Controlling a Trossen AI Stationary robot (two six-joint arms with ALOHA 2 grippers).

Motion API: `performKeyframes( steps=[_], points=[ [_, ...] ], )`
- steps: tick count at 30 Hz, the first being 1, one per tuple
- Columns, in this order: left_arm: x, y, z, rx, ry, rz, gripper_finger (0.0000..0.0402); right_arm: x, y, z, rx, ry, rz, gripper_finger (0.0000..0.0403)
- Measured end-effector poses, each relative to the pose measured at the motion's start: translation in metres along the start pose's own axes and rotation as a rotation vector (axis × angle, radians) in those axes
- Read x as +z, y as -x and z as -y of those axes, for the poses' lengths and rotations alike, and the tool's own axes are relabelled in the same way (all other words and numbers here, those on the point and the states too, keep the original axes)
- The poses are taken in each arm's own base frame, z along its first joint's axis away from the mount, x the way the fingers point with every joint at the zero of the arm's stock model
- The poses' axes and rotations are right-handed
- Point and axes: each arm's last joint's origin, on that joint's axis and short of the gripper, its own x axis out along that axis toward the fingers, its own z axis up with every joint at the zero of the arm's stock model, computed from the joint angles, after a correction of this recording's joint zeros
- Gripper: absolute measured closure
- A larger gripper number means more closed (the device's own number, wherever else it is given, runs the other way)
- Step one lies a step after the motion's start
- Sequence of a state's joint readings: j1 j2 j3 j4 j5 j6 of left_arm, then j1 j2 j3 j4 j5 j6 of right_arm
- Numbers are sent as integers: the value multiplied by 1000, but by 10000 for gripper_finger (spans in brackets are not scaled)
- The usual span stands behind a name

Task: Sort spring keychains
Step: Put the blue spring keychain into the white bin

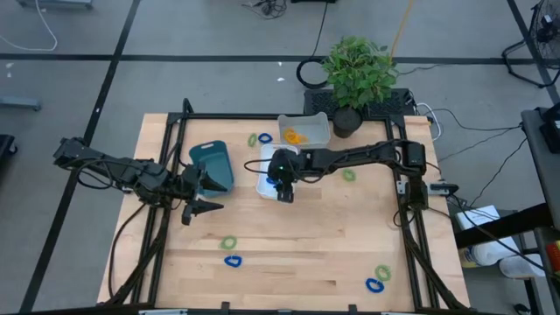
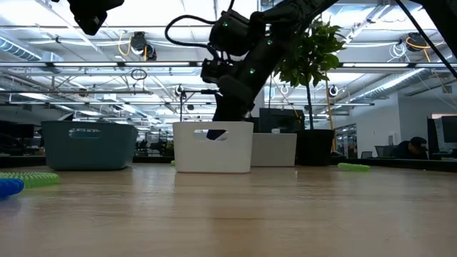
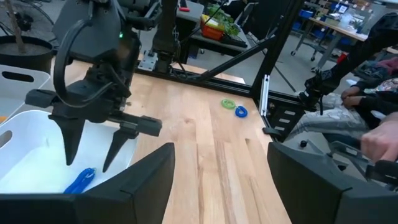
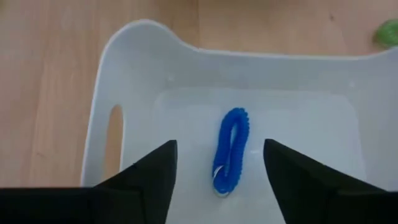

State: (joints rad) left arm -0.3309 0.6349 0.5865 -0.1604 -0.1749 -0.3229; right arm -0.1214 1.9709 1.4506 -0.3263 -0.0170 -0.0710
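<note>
The right gripper (image 4: 217, 168) hangs with its jaws spread apart and empty over the white tray (image 4: 124, 56), where a blue spring keychain (image 4: 229, 149) lies loose on the tray floor directly between and below the two fingers. By the look of it, this is the drop-off step for a blue piece, with the coil already clear of the fingers.

Seen from above, the right gripper (image 1: 282, 188) sits at mid-table over the white tray (image 1: 262, 186), beside a second pale tray (image 1: 317, 138) holding an orange-yellow keychain (image 1: 293, 136) and a teal bin (image 1: 214, 166). The left gripper (image 1: 208, 208) waits just in front of the teal bin, jaws parted, holding nothing.

Unsorted coils remain on the bare wood: a green one (image 1: 264, 137) near the back, another green (image 1: 349, 176) under the right arm, a green-and-blue pair (image 1: 230, 251) toward the front, and a further pair (image 1: 378, 280) at the front right corner (well apart from any tray).

The next move likely calls for lifting the right arm straight up out of the tray, then reaching for one of the loose coils nearest its side.
</note>
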Motion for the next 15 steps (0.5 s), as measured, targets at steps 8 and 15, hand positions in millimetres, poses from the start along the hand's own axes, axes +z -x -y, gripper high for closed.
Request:
performKeyframes(
  steps=[8,15],
  points=[
    [0,0,0,-2,0,0,151,13,28,-17,-157,31,67,148],
    [0,0,0,-2,3,0,138,26,72,-49,-115,53,184,147]
  ],
)
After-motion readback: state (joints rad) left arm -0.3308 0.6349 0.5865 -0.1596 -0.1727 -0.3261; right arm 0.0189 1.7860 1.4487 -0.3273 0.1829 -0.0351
